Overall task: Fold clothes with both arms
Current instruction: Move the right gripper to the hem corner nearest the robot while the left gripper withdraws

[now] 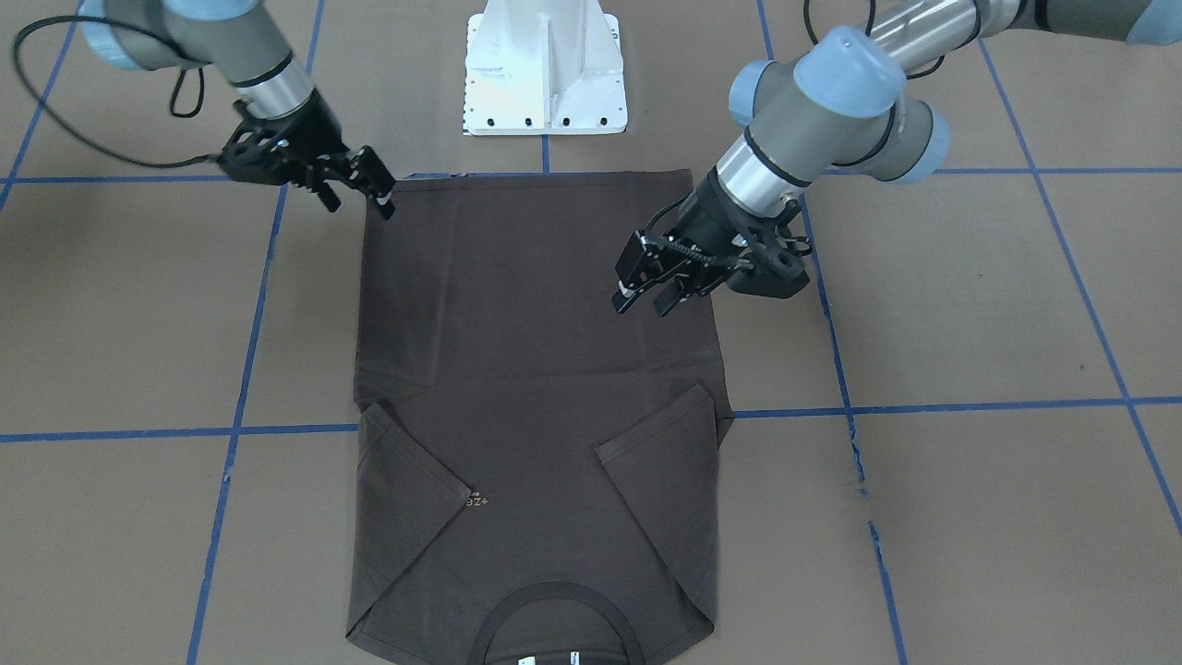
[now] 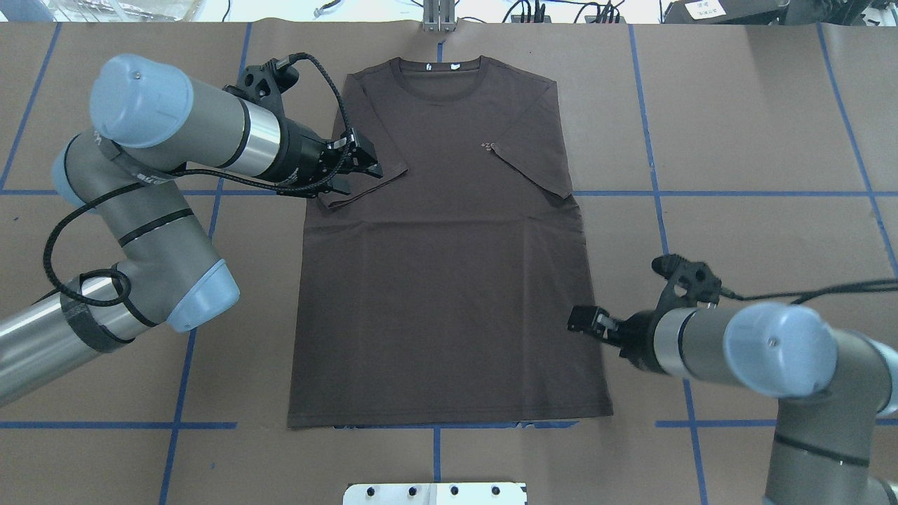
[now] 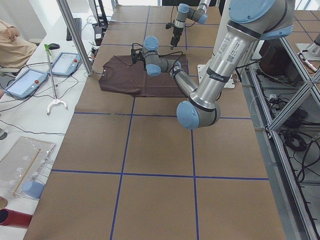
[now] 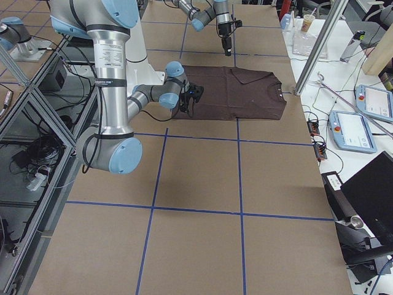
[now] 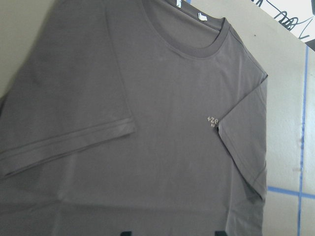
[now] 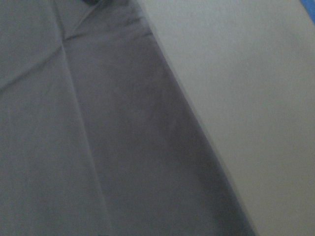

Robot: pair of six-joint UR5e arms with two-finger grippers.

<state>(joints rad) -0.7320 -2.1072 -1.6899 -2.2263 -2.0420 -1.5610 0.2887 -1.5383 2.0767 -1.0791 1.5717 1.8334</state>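
**State of parts**

1. T-shirt: dark brown, lies flat and front up at the centre of the bench. Collar is at the far edge, away from the robot; the hem is at the near edge, just in front of the white pedestal base. White neck labels show inside the collar.
2. Sleeves: both are folded inward over the chest. Left sleeve lies flat, hem edge running diagonally. Right sleeve has its tip touching the small pale logo and covers part of it.
3. Left pincer: jaws apart, nothing between them. Pos.: over the shirt's left side, approx. above the folded left sleeve. Left wrist cam looks across the chest, collar and logo.
4. Right pincer: jaws apart, empty. Pos.: at the shirt's right edge, toward the near (hem) end. No contact w/ the cloth. Right wrist cam shows the shirt's side edge against bare bench paper.
5. Bench surface: brown covering w/ a grid of blue tape lines.
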